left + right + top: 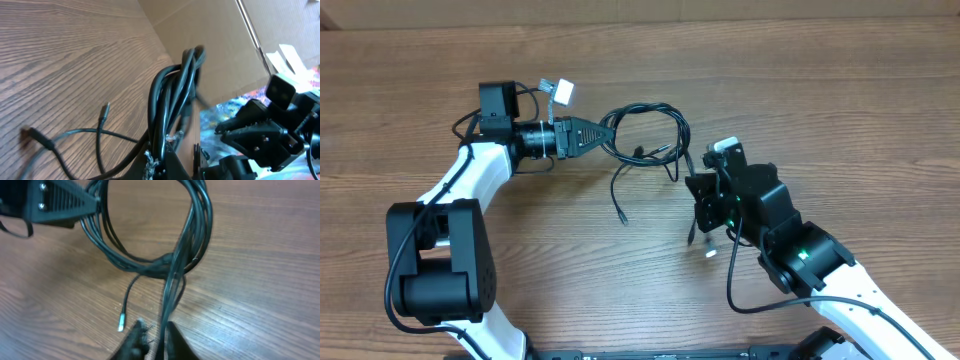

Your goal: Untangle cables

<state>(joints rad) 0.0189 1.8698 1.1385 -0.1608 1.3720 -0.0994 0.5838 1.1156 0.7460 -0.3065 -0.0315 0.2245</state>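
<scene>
Black-bodied, the right gripper (pixel 154 339) fills the bottom edge of its own wrist view, and its jaws stand with only a narrow slit between them. Several strands of the cables (pixel 161 265) drop straight into that slit. Whether the jaws pinch them or only flank them, I cannot tell.

Just left of those strands a single loose end (pixel 120 326) with a silver tip hangs close above the wood-grain counter (pixel 840 90). Seen from overhead, this gripper sits right of centre on the side nearer the arm bases, with the cords trailing past its left flank.

Farther out, the strands gather into a knot-like crossing and then spread into one round loop of several thin black cords running side by side. The loop is held up off the counter between the two arms.

Farthest out, on the loop's left side, the left gripper (pixel 608 133) points to the right. Its jaws are fully closed on the bundle. In its wrist view the cords rise together from between the jaws and bend over at the top.
</scene>
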